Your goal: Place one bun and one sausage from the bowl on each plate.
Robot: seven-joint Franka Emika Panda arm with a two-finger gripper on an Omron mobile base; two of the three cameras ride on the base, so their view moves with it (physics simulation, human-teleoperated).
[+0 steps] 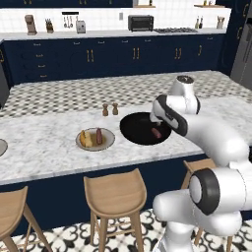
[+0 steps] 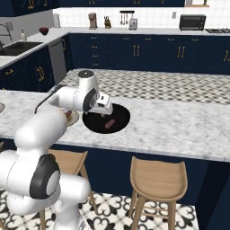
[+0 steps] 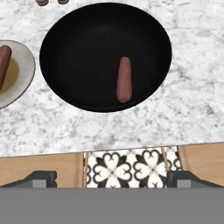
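Observation:
The wide black bowl (image 1: 139, 132) (image 2: 117, 114) (image 3: 87, 48) sits on the marble counter and holds a single reddish sausage (image 1: 156, 133) (image 2: 109, 123) (image 3: 124, 79). To its left a grey plate (image 1: 107, 143) (image 3: 24, 74) carries a yellow bun (image 1: 86, 139) and a sausage (image 1: 99, 136) (image 3: 3, 61). A second plate (image 1: 1, 146) peeks in at the far left edge. My gripper (image 3: 113, 179) hovers above the bowl's near side, open, with nothing between its fingertips (image 3: 41, 178).
Two small shakers (image 1: 110, 109) stand just behind the bowl. Wooden stools (image 1: 115, 189) (image 2: 157, 175) line the counter's near edge above patterned floor tiles. Bare marble (image 2: 179, 123) stretches to the right of the bowl.

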